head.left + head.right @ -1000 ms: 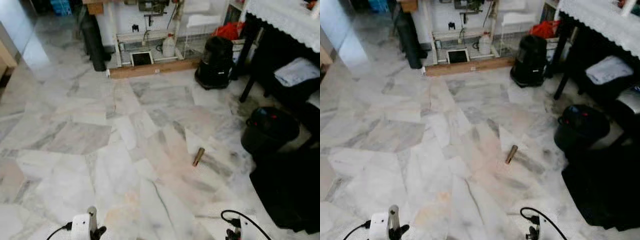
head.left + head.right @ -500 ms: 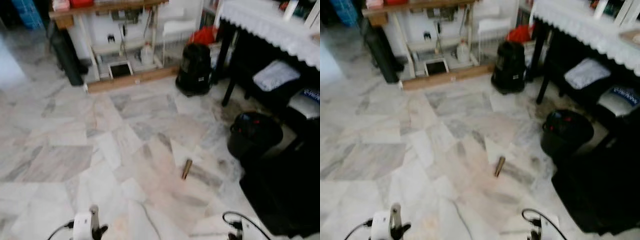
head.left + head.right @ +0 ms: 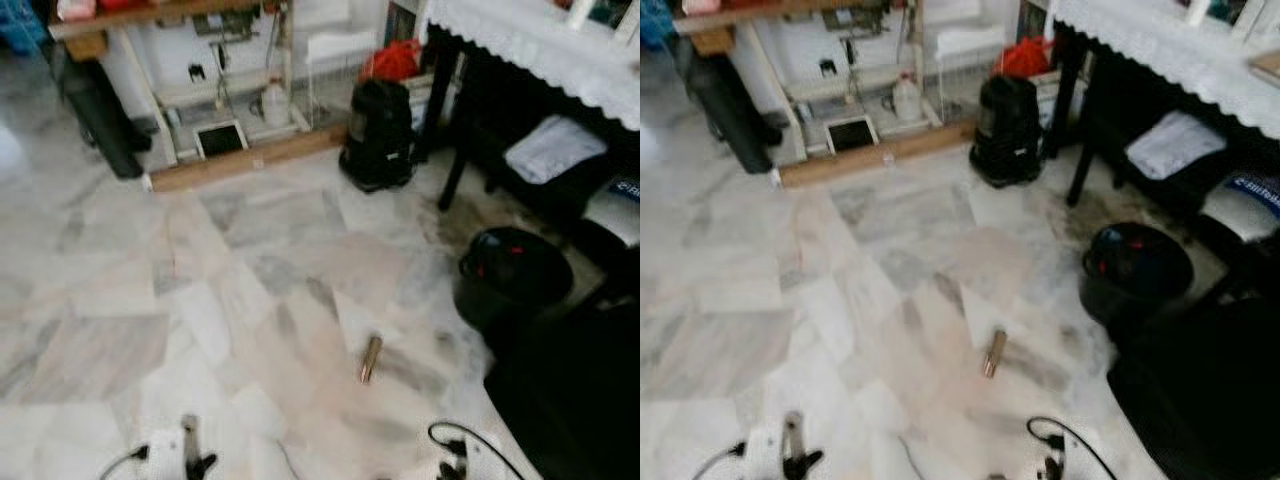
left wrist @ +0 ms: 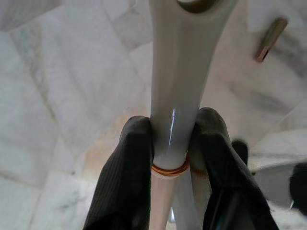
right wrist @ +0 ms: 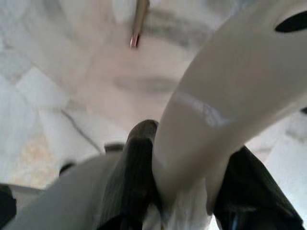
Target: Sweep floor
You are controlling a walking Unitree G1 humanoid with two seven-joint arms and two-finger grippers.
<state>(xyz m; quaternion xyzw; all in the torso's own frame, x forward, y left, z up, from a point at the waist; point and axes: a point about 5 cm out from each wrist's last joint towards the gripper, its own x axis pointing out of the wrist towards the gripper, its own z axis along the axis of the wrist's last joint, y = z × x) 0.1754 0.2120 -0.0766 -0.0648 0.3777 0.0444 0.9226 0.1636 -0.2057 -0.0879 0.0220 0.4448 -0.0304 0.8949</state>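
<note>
Marble floor [image 3: 120, 300], grey-veined with a pinkish patch mid-room. Small brown cylinder [image 3: 370, 359] lying on that patch, near the black bucket [image 3: 512, 272] but apart from it. Left gripper [image 4: 170, 143] clamped on a pale grey-white handle [image 4: 175, 81]; both black fingers [image 4: 132, 163] press its sides just above an orange ring [image 4: 169, 169]. Right gripper [image 5: 184, 167] clamped on a thick cream-white curved handle [image 5: 225, 105], one finger each side. What tool each handle belongs to, I can't tell from here. Both wrists sit low at the near edge of the head view, left one [image 3: 190, 455] with the end of its grey-white handle sticking up, right one [image 3: 455, 465] with a looped black cable. Far side: black vacuum-like unit [image 3: 378, 135] by the table leg, red bag [image 3: 392, 62] behind it, dark table with white lace cloth [image 3: 540, 40] on the right, wooden plank [image 3: 245, 160] along the workbench base, white jug [image 3: 275, 100] under the bench. Head views are slightly blurred.
</note>
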